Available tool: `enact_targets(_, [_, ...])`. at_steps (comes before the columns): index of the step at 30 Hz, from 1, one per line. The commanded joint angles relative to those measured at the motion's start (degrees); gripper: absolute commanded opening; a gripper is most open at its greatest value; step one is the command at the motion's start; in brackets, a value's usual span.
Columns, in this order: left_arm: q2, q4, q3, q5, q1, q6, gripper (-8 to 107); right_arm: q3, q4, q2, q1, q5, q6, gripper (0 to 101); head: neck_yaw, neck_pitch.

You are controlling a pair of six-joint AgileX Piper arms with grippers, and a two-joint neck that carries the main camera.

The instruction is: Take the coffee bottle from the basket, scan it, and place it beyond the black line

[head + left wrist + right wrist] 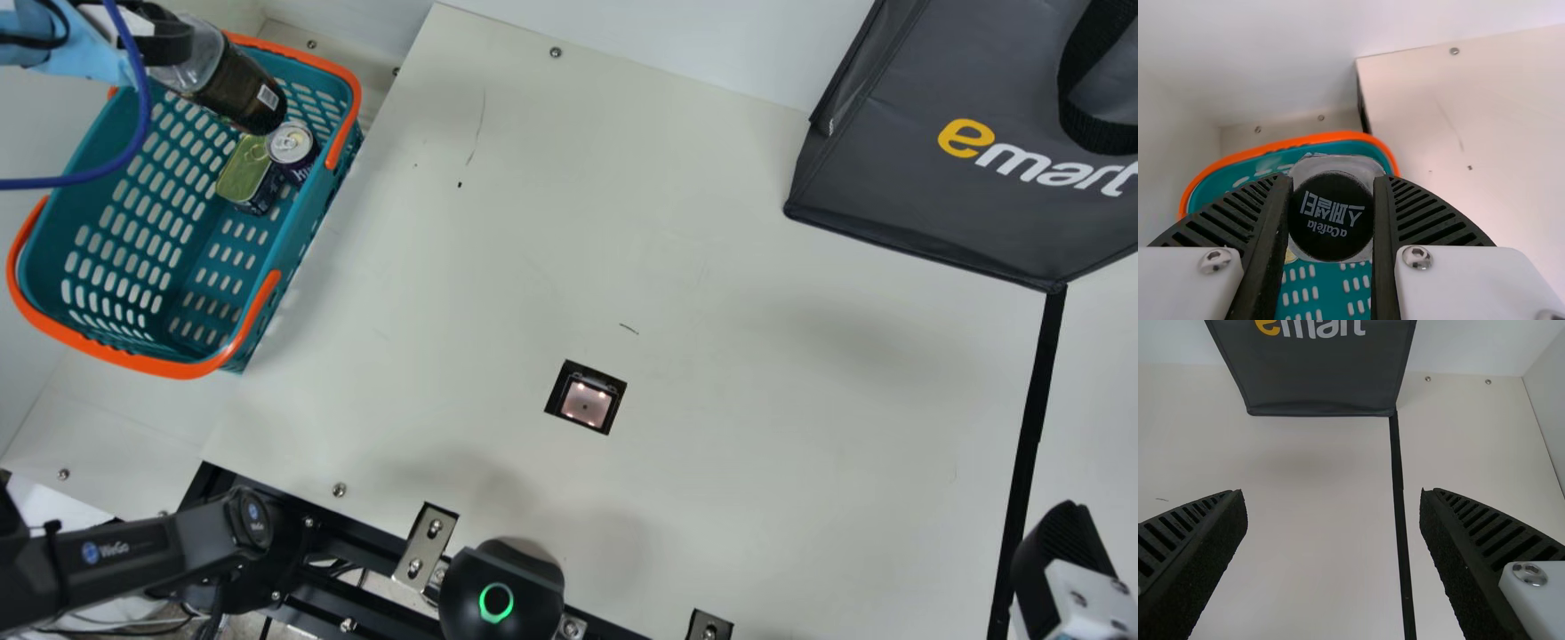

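Note:
My left gripper is at the upper left over the basket, shut on the dark coffee bottle. The bottle leans, its base near two cans. In the left wrist view, the fingers of the left gripper press on both sides of the bottle, below its black cap. My right gripper is at the lower right by the black line. Seen from its wrist, the right gripper stands open with nothing between its fingers, above the table and the black line.
A can and a green-topped tin lie in the basket. The scanner window is set in the middle of the table. A dark grey bag stands at the back right, its corner touching the black line's far end.

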Motion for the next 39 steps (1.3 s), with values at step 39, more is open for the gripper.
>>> enact_targets(39, [-3.9, -4.3, 4.4, 1.8, -23.2, 2.5, 10, 0.0, 0.0, 0.0, 0.0, 0.0, 0.0, 91, 0.1, -1.6])
